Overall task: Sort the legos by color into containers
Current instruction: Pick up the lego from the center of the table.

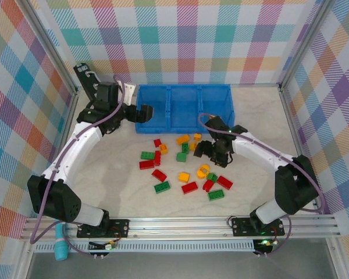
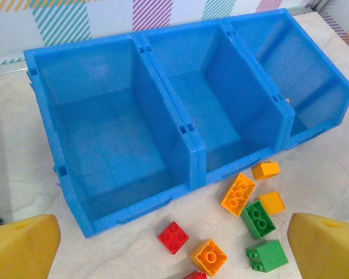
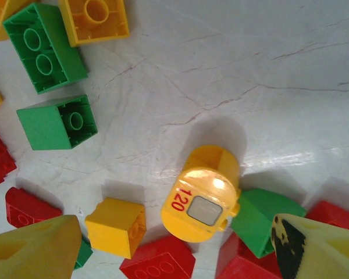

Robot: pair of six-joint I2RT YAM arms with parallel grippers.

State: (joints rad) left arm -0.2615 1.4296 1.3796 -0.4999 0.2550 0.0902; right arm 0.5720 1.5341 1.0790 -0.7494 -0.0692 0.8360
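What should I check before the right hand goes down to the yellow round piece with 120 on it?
1. Right hand open: ok.
2. Yellow 120 piece lies between its fingers: ok.
3. Room around the piece: not ok; a green brick sits against it and a red brick lies close.
4. Tray, left and middle compartments empty: ok; third one partly hidden: cannot tell.
5. Left hand open, holding nothing: ok.

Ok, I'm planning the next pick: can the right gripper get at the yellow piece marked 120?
Probably yes: the right gripper hangs open over the yellow piece, its top uncovered, though a green brick crowds one side.
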